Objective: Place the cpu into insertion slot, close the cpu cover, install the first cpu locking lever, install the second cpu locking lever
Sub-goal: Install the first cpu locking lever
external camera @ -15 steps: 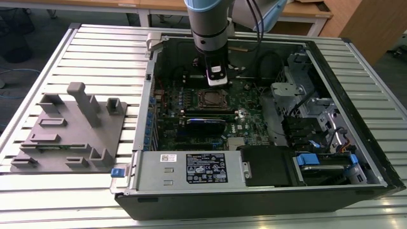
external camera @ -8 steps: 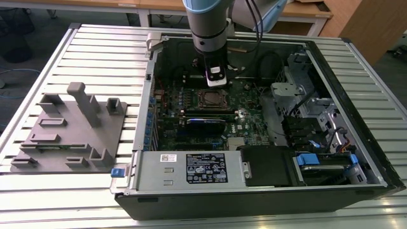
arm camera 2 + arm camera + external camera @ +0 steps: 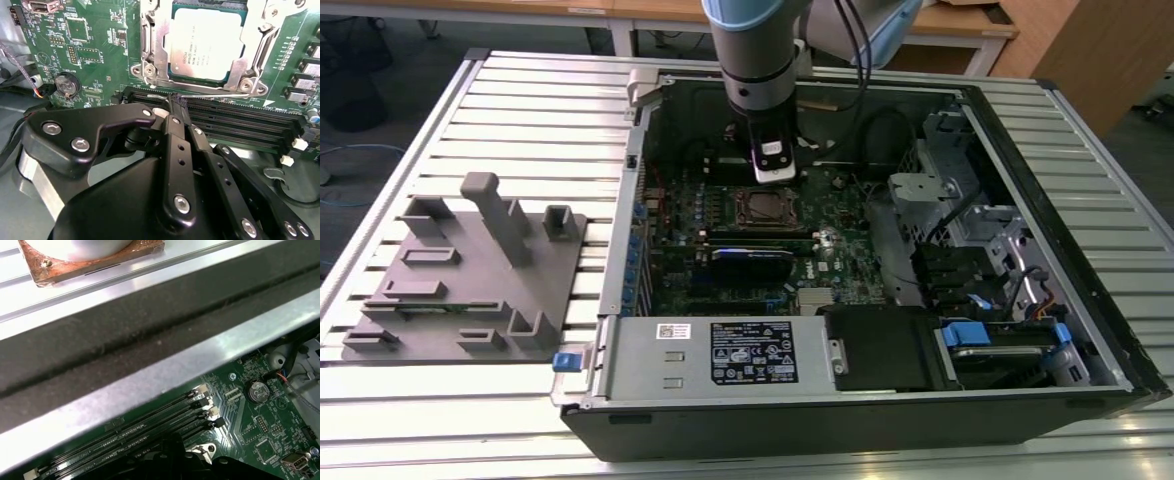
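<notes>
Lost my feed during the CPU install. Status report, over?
Claw shut on a thin lever beside the socket. The cpu seated in the insertion slot, the cpu cover down around it. Memory slots close under the claw tips.

A workshop or lab is shown: an opened computer case is laid on a ribbed metal table, with wooden desks behind.
</notes>
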`<state>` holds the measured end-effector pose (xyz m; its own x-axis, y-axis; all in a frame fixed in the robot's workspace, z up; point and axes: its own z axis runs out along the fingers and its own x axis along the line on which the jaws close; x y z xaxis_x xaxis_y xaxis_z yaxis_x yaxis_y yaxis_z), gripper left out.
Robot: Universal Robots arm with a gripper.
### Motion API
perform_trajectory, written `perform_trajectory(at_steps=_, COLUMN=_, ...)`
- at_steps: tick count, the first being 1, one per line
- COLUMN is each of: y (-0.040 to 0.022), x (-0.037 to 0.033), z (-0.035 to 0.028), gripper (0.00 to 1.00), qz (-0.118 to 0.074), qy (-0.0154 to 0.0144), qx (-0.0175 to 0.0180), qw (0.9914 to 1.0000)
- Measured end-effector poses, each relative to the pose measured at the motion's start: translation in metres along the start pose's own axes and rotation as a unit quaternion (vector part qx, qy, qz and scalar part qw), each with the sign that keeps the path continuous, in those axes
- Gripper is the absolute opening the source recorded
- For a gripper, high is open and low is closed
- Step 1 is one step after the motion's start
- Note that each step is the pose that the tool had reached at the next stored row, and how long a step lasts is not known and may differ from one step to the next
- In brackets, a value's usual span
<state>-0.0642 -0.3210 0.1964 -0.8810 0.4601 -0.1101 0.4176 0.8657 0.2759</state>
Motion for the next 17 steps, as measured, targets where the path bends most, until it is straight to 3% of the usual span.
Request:
perform_trajectory(at_steps=13, y=-0.001, x=0.0011, z=0.0012, gripper=0.11, qz=-0.004, qy=-0.0008, qx=-0.0013, qw=0.99999)
perform_trajectory(at_steps=17, y=-0.0012, x=0.0012, z=0.0021, gripper=0.11, qz=-0.004, qy=-0.0022, qx=0.0015, qw=0.99999)
